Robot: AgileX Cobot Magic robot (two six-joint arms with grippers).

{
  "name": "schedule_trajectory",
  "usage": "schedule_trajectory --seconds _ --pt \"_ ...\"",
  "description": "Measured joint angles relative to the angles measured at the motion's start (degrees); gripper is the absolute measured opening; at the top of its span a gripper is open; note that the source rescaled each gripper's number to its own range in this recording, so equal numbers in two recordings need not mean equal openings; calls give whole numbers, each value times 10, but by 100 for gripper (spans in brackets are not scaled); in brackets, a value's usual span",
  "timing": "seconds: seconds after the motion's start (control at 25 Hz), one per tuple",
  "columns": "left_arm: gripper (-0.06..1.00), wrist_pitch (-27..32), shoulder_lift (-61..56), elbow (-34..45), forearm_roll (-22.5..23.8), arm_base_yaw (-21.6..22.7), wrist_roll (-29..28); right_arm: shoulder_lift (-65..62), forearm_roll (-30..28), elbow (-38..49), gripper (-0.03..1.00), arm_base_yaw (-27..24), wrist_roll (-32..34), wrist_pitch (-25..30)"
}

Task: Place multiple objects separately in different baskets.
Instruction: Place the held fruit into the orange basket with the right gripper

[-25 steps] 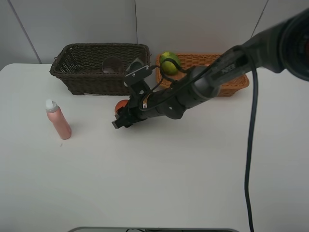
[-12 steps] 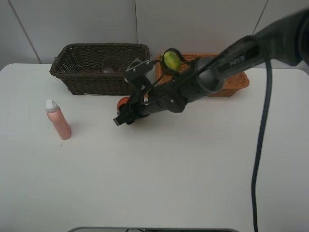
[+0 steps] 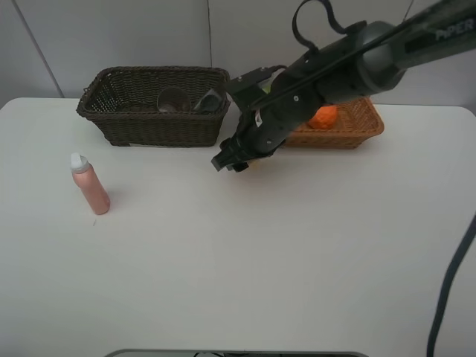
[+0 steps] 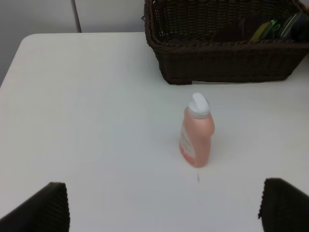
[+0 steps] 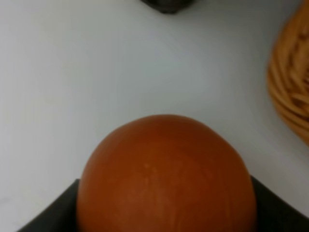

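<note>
Fruit sits squeezed in the right gripper (image 3: 236,161): the red-orange round fruit (image 5: 166,183), held tight between its dark jaws. A second ago the gripper was farther from the light basket (image 3: 349,135), down by the fruit on the table (image 3: 238,260). Now it has swung closer and the fruit comes with it, so the pick looks done and the drop is next. The light basket's rim is close beside the gripper, with a mandarin (image 3: 323,117) already inside. The dark basket (image 3: 149,131) is near on its other side. The left gripper (image 4: 166,208) is spread wide and holds nothing, with the pink bottle (image 4: 197,130) ahead of it.
</note>
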Motion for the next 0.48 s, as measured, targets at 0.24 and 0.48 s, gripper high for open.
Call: schedule_trajectory --seconds 0.24,0.48 --pt "100 0 0 0 0 0 0 -54 30 0 74 -55 -2 73" --pt "100 0 0 0 0 0 0 -68 44 -46 74 -111 -2 155"
